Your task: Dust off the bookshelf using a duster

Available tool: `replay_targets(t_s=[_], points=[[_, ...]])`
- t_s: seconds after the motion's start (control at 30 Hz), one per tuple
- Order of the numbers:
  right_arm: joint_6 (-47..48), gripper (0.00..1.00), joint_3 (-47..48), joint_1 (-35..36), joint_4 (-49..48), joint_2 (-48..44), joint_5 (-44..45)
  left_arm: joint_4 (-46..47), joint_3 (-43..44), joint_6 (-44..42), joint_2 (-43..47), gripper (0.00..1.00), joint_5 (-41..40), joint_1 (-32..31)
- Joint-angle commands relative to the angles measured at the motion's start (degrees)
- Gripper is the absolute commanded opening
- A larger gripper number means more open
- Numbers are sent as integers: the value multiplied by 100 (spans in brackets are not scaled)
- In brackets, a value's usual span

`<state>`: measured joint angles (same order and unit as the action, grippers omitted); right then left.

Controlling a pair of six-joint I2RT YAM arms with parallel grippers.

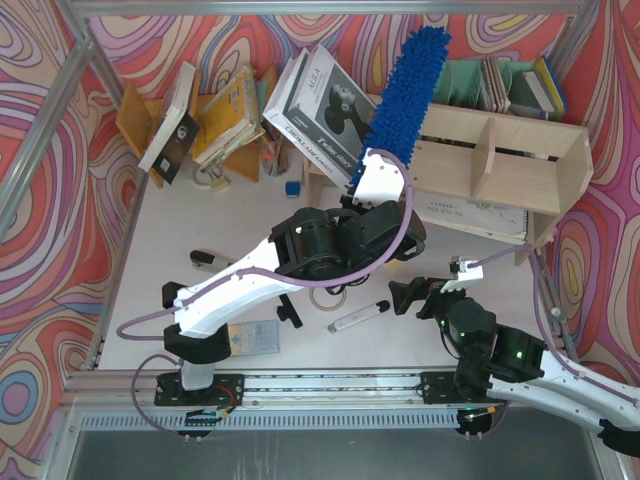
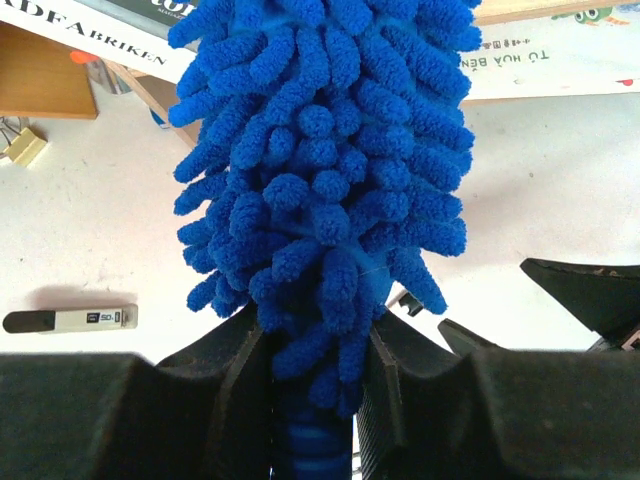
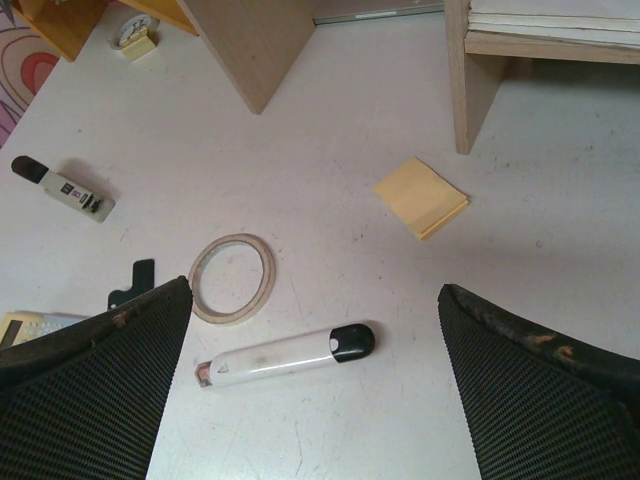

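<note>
The bright blue fluffy duster (image 1: pixel 410 85) slants up and away over the left end of the plywood bookshelf (image 1: pixel 500 165); contact between them cannot be told. My left gripper (image 1: pixel 385 160) is shut on the duster's base. In the left wrist view the duster (image 2: pixel 325 180) fills the middle. Both fingers of the left gripper (image 2: pixel 315 350) press on the ribbed blue handle (image 2: pixel 315 450). My right gripper (image 1: pixel 425 295) hangs open low over the table in front of the shelf. In the right wrist view the right gripper (image 3: pixel 312 295) holds nothing, and the bookshelf's legs (image 3: pixel 475 90) stand at the top.
A white-and-black marker pen (image 3: pixel 285 357), a tape ring (image 3: pixel 233 278) and yellow sticky notes (image 3: pixel 421 196) lie on the table under the right gripper. A boxed set (image 1: pixel 320 110) leans by the shelf's left end. A teal organizer (image 1: pixel 470 80) stands behind, an orange book rack (image 1: pixel 135 115) at back left.
</note>
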<state>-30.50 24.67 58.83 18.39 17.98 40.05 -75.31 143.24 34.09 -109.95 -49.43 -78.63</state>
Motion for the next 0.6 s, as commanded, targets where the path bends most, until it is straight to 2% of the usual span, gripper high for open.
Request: replay_targets(t_s=[0.0, 0.57], points=[[-45, 98, -39, -3, 39, 2, 112, 141, -13, -161, 46, 0, -6, 69], [-53, 98, -32, -3, 50, 5, 119, 206, 389, -565, -547, 0, 1075, 146]])
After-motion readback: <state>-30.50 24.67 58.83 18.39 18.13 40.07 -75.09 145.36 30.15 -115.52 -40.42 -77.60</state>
